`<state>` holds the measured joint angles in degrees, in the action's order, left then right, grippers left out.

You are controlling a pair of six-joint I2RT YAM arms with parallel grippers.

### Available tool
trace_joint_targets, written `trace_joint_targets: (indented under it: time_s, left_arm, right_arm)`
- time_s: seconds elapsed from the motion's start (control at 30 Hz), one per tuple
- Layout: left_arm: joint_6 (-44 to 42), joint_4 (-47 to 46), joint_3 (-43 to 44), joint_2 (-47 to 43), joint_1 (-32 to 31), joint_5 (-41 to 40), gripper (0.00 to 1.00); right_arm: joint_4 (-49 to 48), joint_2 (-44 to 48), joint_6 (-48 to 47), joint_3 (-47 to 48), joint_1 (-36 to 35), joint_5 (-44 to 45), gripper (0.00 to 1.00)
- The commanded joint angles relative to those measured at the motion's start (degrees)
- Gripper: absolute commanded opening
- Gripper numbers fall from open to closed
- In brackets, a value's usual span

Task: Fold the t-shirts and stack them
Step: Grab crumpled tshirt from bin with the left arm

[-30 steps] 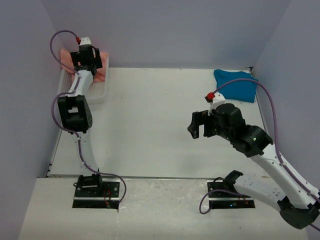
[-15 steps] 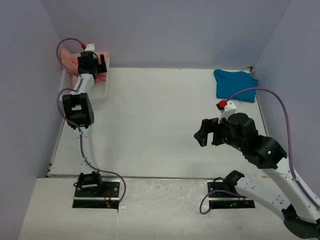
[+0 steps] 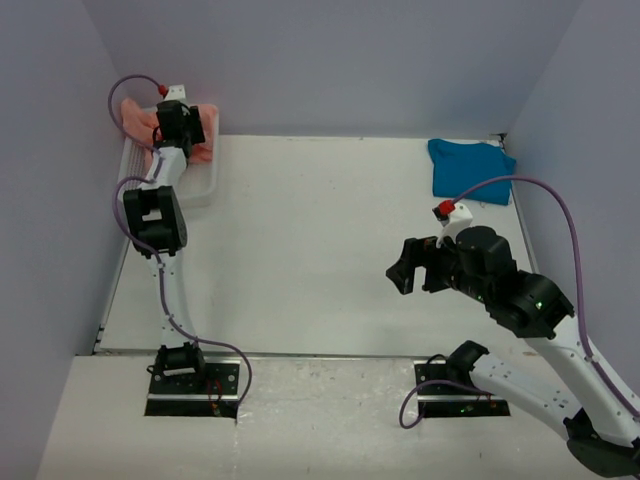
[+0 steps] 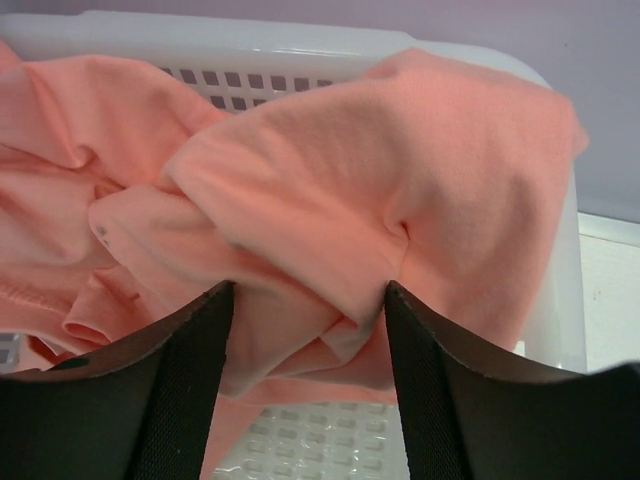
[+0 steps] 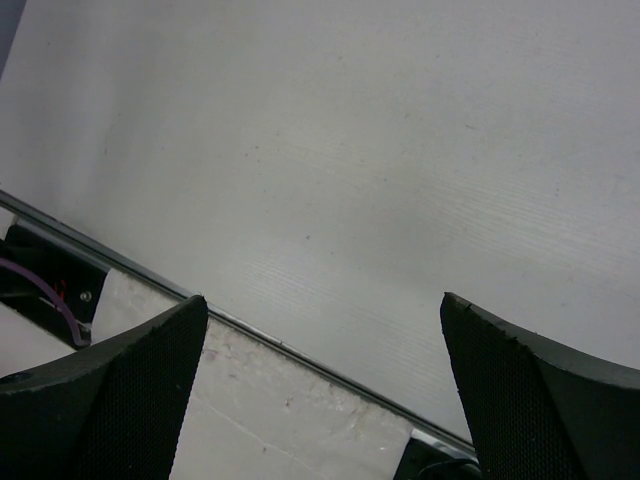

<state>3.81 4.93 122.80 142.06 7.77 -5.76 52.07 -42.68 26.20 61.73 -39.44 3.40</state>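
Left claw point(image 4: 308, 292), at 11 o'clock, brackets a fold of pink shirt point(image 4: 400, 170) in the basket point(image 4: 300, 50), jaws half-shut; whether it grips yet is unclear. Pinch deep, then lift straight up. Teal shirt point(image 3: 470, 170) lies at 1 o'clock. Right claw point(image 5: 322, 300), wide and empty, has retreated toward 5 o'clock; left jaws have narrowed.

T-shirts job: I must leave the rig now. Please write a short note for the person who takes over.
Left gripper: jaws stand either side of a fold of the salmon-pink t-shirt; firm grip unclear.
Right gripper: open, empty, above the table.
The pink shirt lies crumpled in the white basket, far left. Teal-blue t-shirt lies compact at the table's far right corner; it looks folded, not certain.
Done: nothing stacked.
Left: lift out the pink shirt, fold it, stack both shirts.
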Motion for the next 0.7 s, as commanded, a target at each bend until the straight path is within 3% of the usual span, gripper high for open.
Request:
trace_joint_targets:
  time_s: [0.0, 0.27, 0.37, 0.47, 0.53, 0.57, 0.67]
  left_arm:
    - [0.4, -3.0, 3.1, 1.6, 1.5, 1.5, 0.66]
    - [0.2, -3.9, 3.4, 3.3, 2.2, 2.4, 0.66]
    - [0.6, -3.9, 3.5, 3.8, 2.6, 3.3, 0.61]
    - [1.3, -3.9, 3.3, 3.8, 2.9, 3.7, 0.43]
    - [1.7, -4.4, 2.6, 3.1, 3.0, 4.0, 0.17]
    - [2.0, -6.0, 2.2, 2.6, 3.0, 3.8, 0.0]
    - [3.6, -8.6, -1.0, -1.2, 3.0, 4.1, 0.0]
  right_arm:
    - [0.6, 0.6, 1.1, 2.1, -0.3, -0.3, 0.99]
    - [0.4, 0.5, 1.7, 2.4, -0.3, -1.0, 0.99]
    - [0.3, 0.4, 1.6, 2.8, -0.2, -0.7, 0.99]
    - [0.0, -0.3, 1.7, 2.4, -0.2, -0.7, 0.99]
    - [-0.5, -0.6, 1.8, 1.6, -0.3, -1.5, 0.99]
    - [-1.4, -0.7, 1.9, 1.2, -0.3, -1.8, 0.99]
    - [-2.3, -0.9, 2.2, -0.4, -0.3, -2.8, 0.99]
